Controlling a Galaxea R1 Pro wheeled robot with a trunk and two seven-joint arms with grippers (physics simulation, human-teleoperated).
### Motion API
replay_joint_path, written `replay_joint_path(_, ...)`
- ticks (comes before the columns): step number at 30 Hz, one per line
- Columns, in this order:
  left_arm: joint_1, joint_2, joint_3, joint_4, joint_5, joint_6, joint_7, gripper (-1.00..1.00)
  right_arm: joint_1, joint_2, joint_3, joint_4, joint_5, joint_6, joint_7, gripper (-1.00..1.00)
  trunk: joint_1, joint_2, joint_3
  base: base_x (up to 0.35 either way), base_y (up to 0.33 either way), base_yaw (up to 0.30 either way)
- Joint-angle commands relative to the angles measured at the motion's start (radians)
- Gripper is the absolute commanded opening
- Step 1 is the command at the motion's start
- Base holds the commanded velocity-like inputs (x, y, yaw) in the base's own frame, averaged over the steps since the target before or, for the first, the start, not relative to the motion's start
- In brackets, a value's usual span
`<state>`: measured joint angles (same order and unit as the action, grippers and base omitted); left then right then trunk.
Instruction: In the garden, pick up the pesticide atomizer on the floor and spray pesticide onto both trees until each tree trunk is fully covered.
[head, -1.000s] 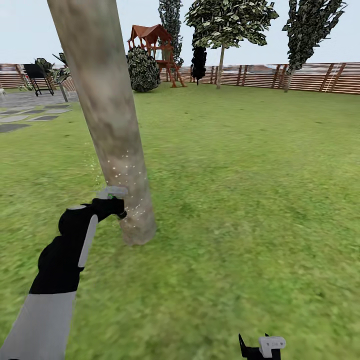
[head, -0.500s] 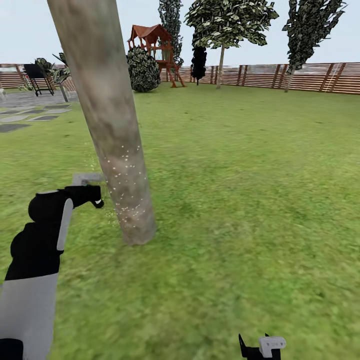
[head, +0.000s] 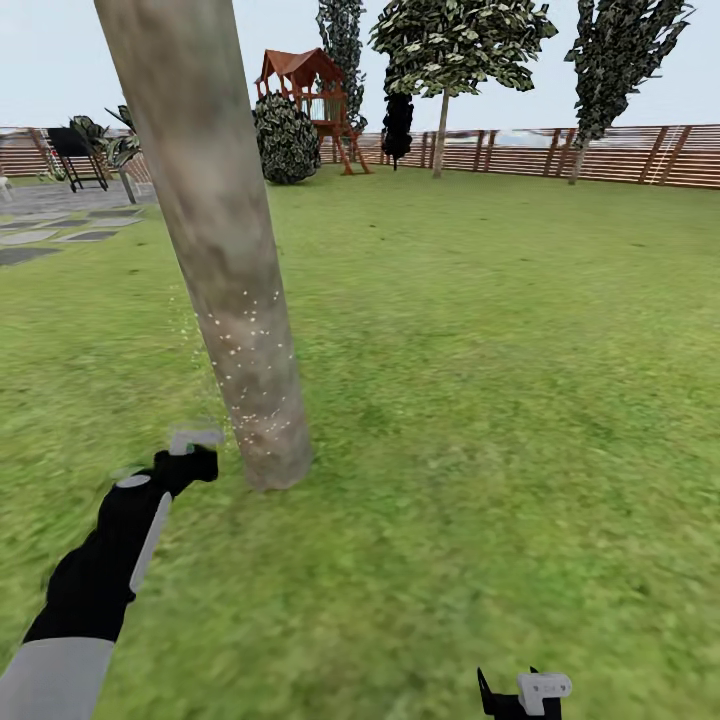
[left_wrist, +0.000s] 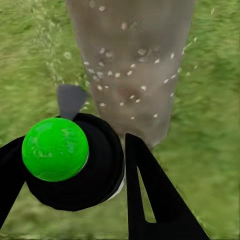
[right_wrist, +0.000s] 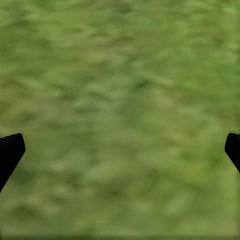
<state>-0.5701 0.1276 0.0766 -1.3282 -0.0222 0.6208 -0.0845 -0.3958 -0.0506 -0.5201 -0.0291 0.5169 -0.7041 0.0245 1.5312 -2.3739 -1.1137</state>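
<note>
Spray bottle (left_wrist: 67, 155) clamped in the left gripper (head: 188, 462), low beside the tree trunk (head: 225, 260).
White droplets (left_wrist: 125, 70) speckle the trunk; right gripper (right_wrist: 120, 150) spread wide over grass (head: 500, 400).

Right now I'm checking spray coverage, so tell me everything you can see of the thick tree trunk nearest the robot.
The thick mottled grey-brown tree trunk is a bare, smooth-looking column with tan and greenish blotches. It leans slightly and stands in the green grass lawn. Small white droplets speckle its lower part, in the head view and in the left wrist view; higher up it looks unspeckled. The left hand holds the dark pesticide atomizer with a bright green spot beside the base, aimed at it, apparently not touching.
</note>
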Motion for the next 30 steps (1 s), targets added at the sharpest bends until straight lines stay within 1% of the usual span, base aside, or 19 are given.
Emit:
replay_joint_path(1,0.004,-0.005,-0.003,0.079,0.001,-0.053,0.005,-1.0,0.0,0.0,0.0,0.0,0.0,0.0,0.0,1.0,0.0,0.0,0.0,0.0,0.0,0.0)
replay_joint_path(2,0.006,-0.009,-0.003,0.142,0.0,-0.111,0.009,-1.0,0.0,0.0,0.0,0.0,0.0,0.0,0.0,1.0,0.0,0.0,0.0,0.0,0.0,0.0)
replay_joint_path(3,0.006,-0.014,-0.003,0.185,-0.003,-0.16,0.013,-1.0,0.0,0.0,0.0,0.0,0.0,0.0,0.0,1.0,0.0,0.0,0.0,0.0,0.0,0.0)
replay_joint_path(4,0.007,-0.023,-0.001,0.25,-0.006,-0.246,0.029,-1.0,0.0,0.0,0.0,0.0,0.0,0.0,0.0,1.0,0.0,0.0,0.0,0.0,0.0,0.0)
replay_joint_path(5,0.007,-0.031,0.001,0.343,-0.003,-0.362,0.082,-1.0,0.0,0.0,0.0,0.0,0.0,0.0,0.0,1.0,0.0,0.0,0.0,0.0,0.0,0.0)
replay_joint_path(6,0.007,-0.037,0.001,0.422,0.001,-0.44,0.132,-1.0,0.0,0.0,0.0,0.0,0.0,0.0,0.0,1.0,0.0,0.0,0.0,0.0,0.0,0.0)
replay_joint_path(7,0.007,-0.044,0.001,0.457,0.002,-0.478,0.154,-1.0,0.0,0.0,0.0,0.0,0.0,0.0,0.0,1.0,0.0,0.0,0.0,0.0,0.0,0.0)
replay_joint_path(8,0.007,-0.062,0.003,0.501,0.002,-0.534,0.178,-1.0,0.0,0.0,0.0,0.0,0.0,0.0,0.0,1.0,0.0,0.0,0.0,0.0,0.0,0.0)
replay_joint_path(9,0.007,-0.075,0.004,0.524,0.002,-0.561,0.188,-1.0,0.0,0.0,0.0,0.0,0.0,0.0,0.0,1.0,0.0,0.0,0.0,0.0,0.0,0.0)
replay_joint_path(10,0.007,-0.104,0.003,0.569,0.002,-0.597,0.2,-1.0,0.0,0.0,-0.001,0.0,-0.001,0.0,0.0,1.0,0.0,0.0,0.0,0.0,0.0,0.0)
replay_joint_path(14,0.007,-0.163,0.005,0.648,-0.001,-0.617,0.205,-1.0,0.0,0.0,-0.001,-0.001,-0.004,0.0,-0.001,1.0,0.0,0.0,0.0,0.0,0.0,0.0)
replay_joint_path(15,0.007,-0.173,0.004,0.664,-0.001,-0.622,0.206,-1.0,0.0,0.0,-0.001,-0.001,-0.004,-0.001,-0.001,1.0,0.0,0.0,0.0,0.0,0.0,0.0)
replay_joint_path(19,0.008,-0.177,0.004,0.678,-0.004,-0.66,0.206,-1.0,0.0,0.002,-0.001,-0.002,-0.003,-0.001,-0.002,1.0,0.0,0.0,0.0,0.0,-0.162,0.0)
replay_joint_path(25,0.009,-0.172,0.007,0.679,-0.004,-0.667,0.212,-1.0,0.0,0.004,-0.001,0.0,-0.003,-0.001,-0.003,1.0,0.0,0.0,0.0,0.0,-0.266,0.003)
replay_joint_path(26,0.009,-0.172,0.008,0.679,-0.004,-0.668,0.227,-1.0,0.0,0.004,-0.001,0.0,-0.003,-0.001,-0.003,1.0,0.0,0.0,0.0,0.0,-0.273,0.068)
replay_joint_path(30,0.009,-0.174,0.004,0.679,-0.001,-0.668,0.32,-1.0,0.0,0.005,-0.001,0.0,-0.003,0.0,-0.003,1.0,0.0,0.0,0.0,0.0,-0.274,0.188)
